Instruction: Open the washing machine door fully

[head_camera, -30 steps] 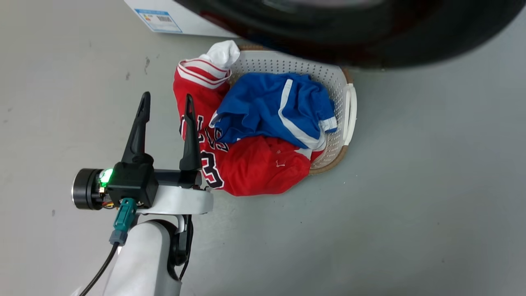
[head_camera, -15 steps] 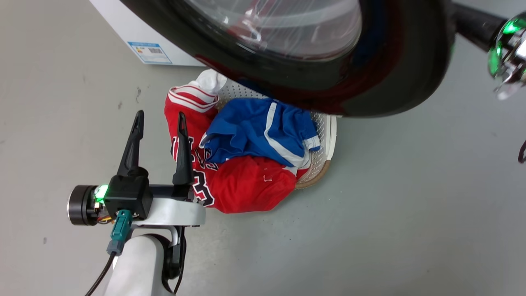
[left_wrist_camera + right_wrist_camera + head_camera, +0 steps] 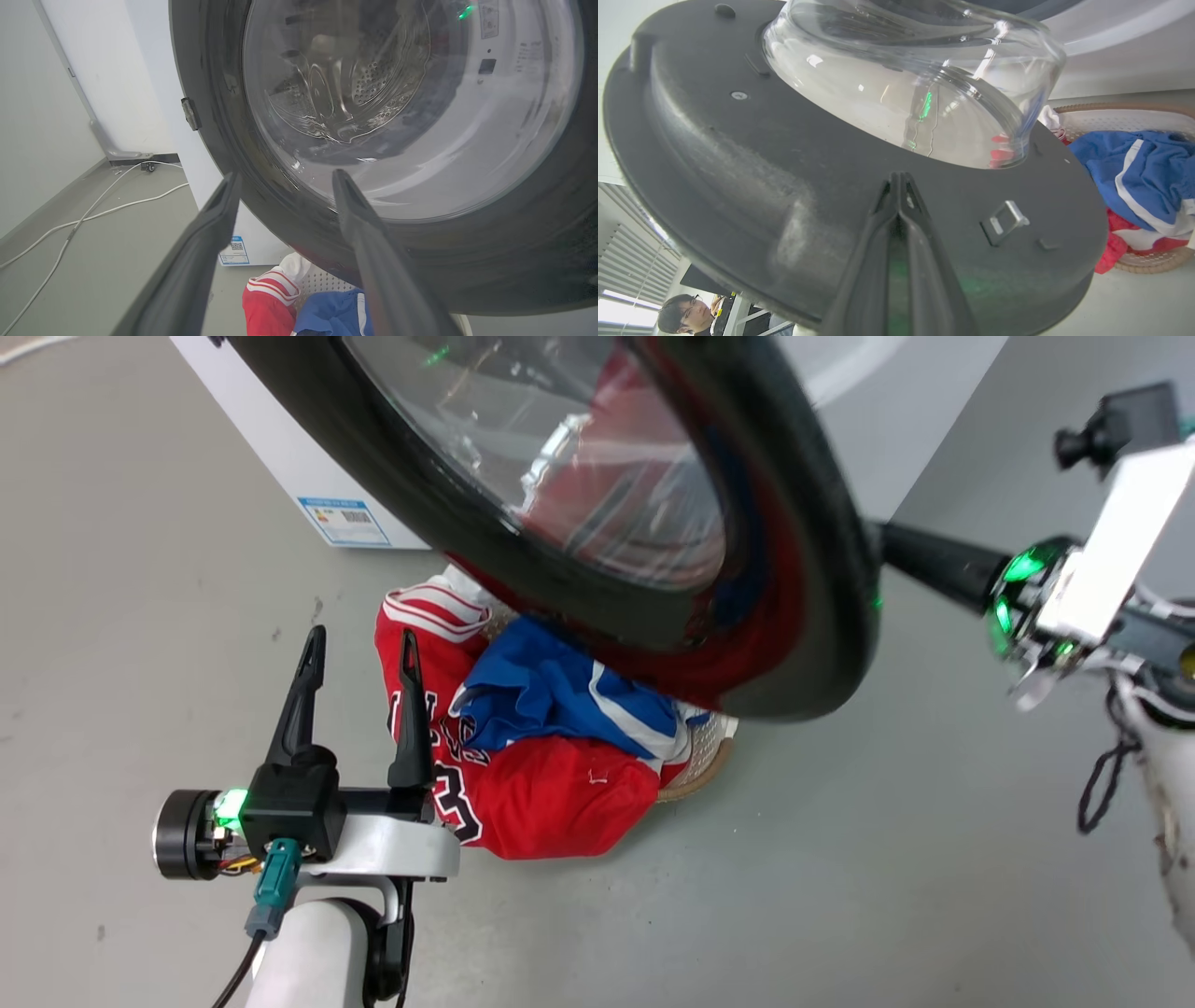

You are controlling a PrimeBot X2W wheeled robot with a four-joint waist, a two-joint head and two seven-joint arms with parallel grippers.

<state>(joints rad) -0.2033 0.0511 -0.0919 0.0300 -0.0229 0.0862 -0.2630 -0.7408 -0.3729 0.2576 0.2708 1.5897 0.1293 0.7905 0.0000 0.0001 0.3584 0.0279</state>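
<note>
Right gripper (image 3: 899,179) — jaws together — seemingly touches the washing machine door (image 3: 738,154); left gripper (image 3: 362,637) jaws apart.

My head view has tilted up: the washing machine door (image 3: 812,644) now fills the upper middle of the frame and seems swung more edge-on. My right claw (image 3: 889,546) has come in at the right edge, fingers together, tips at the door's rim.
</note>
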